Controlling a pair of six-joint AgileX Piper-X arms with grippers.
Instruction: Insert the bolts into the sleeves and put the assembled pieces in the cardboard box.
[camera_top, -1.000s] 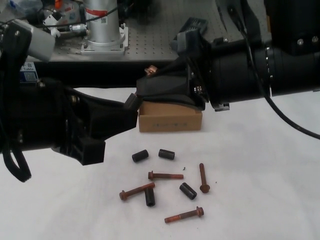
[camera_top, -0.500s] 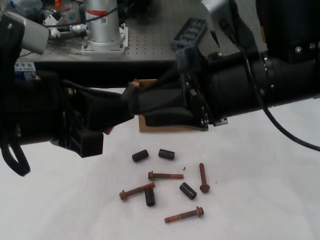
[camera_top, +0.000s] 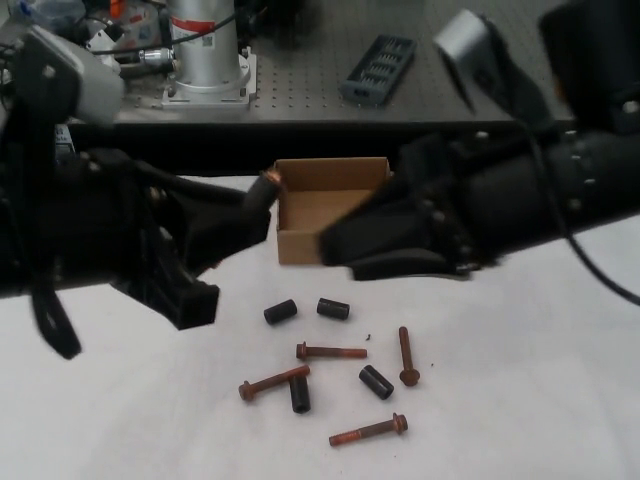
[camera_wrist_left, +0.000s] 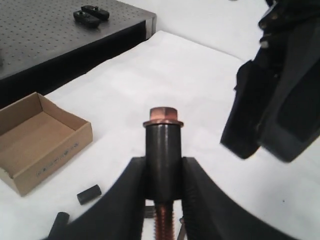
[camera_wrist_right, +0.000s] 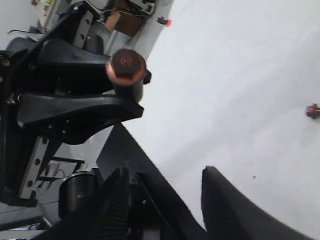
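- Sleeve (camera_wrist_left: 163, 160) – the bolt (camera_wrist_left: 163, 116) runs right through it, its head seated on the sleeve's rim and its threaded shank poking out the far end, so this piece looks assembled.
- Left claw (camera_wrist_left: 163, 172) is clamped on the sleeve from both sides; it grips the sleeve, not the bolt.
- In the high view the piece hangs above the tabletop (camera_top: 520, 400), just beside the box (camera_top: 298, 243) at its far left corner – not yet over the opening.
- Right claw (camera_wrist_right: 166, 172) is spread apart and holds nothing; it sits close by, in front of the box.
- Four loose bolts and four loose sleeves lie near each other in front of the box.
- Step in hand, as I judge it: drop the piece into the box.
  - Carry it well over the bare box floor, not the wall.
  - Keep the head end up, since only the sleeve is gripped and the bolt could slide out.
  - Go low before letting go, so the piece does not bounce or come apart.
  - Move the right claw clear of the box first.
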